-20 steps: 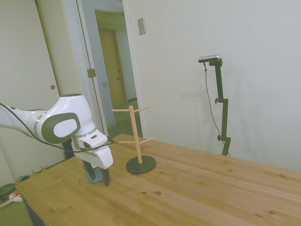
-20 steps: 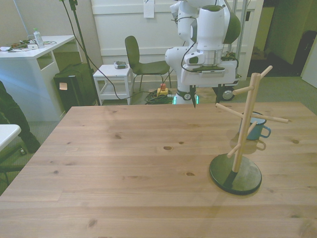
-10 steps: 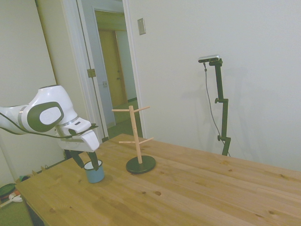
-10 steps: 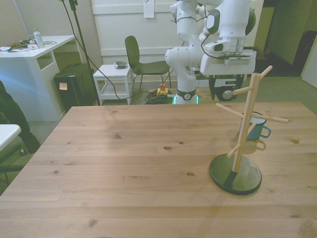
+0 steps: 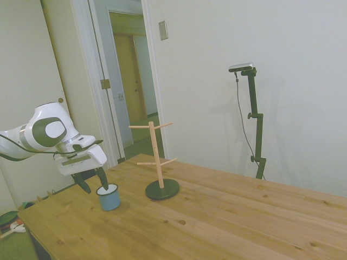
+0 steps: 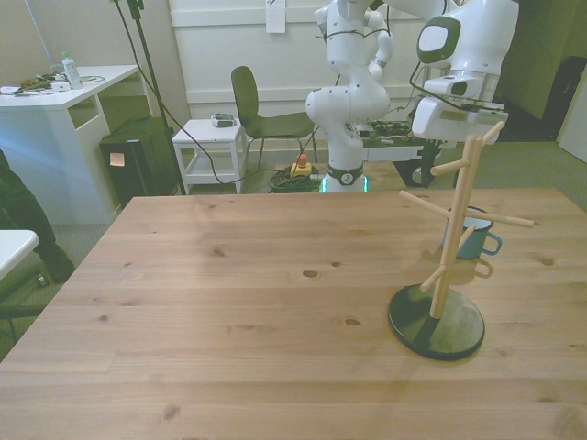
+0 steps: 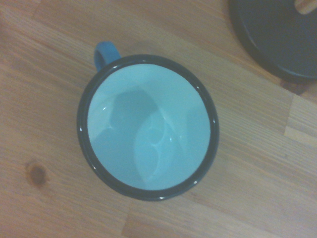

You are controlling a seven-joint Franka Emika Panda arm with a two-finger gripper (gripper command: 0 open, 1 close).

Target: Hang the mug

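Observation:
The small light-blue mug (image 5: pixel 108 197) stands upright on the wooden table, beside the black base of the wooden peg stand (image 5: pixel 156 157). My gripper (image 5: pixel 93 182) hovers just above the mug's rim, tilted and open, with nothing between its fingers. In the front view the mug (image 6: pixel 479 238) sits behind the peg stand (image 6: pixel 448 252), handle toward the front view's right, and the arm's white hand hangs above it. From straight above, the wrist view shows the mug (image 7: pixel 148 126) with a dark rim, pale blue inside and its handle (image 7: pixel 106 52).
The stand's round black base (image 7: pixel 277 34) lies close to the mug. A dark chair (image 6: pixel 261 115), a small white cart (image 6: pixel 213 137) and a white desk (image 6: pixel 64 92) stand behind the table. An open doorway (image 5: pixel 133 81) is behind the arm.
The arm has swung from the table's middle toward the front view's right and now hangs over the mug. The mug and the stand have not moved.

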